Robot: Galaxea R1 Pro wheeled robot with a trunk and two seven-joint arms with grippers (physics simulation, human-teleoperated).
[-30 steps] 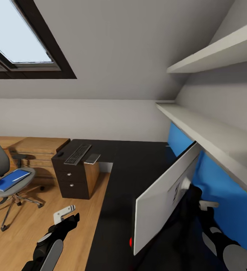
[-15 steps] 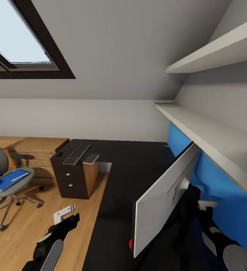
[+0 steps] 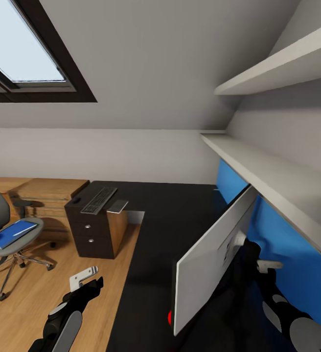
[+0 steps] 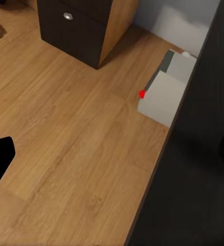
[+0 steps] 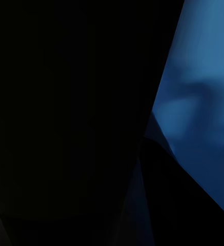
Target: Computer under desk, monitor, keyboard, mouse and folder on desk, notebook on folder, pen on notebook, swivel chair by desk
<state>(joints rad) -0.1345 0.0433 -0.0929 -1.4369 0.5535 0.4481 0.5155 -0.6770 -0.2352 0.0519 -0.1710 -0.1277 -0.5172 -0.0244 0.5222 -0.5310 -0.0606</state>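
The right gripper is holding the monitor [image 3: 212, 261] tilted over the black desk [image 3: 180, 215], near the right side, leaning back toward the blue wall panel [image 3: 287, 244] under the long shelf [image 3: 268, 171]. The right gripper [image 3: 268, 266] is reaching in behind the monitor, between its back and the blue panel; I cannot tell how firmly it is gripping the mount there, because the right wrist view is giving only darkness and blue.

The left gripper [image 3: 84, 277] is hanging low over the wooden floor [image 3: 43, 293], near the left edge of the desk, holding nothing; how far its fingers are parted I cannot make out.

Farther off on the left, the keyboard [image 3: 100, 200] and the mouse [image 3: 76, 200] are lying on a dark drawer cabinet [image 3: 94, 230], with a grey flat thing just beside the keyboard. The blue folder [image 3: 10, 233] is lying on the swivel chair [image 3: 4, 239] at the far left. The grey computer [image 4: 163, 95] is sitting on the floor at the desk's edge.

What is worrying me is that lean. If the arm is pushing from behind without a sure hold, the monitor could be tipping forward onto its face or sliding toward the near edge. The shelf is also sitting close over the monitor's top corner, so any lifting could be jamming it there.
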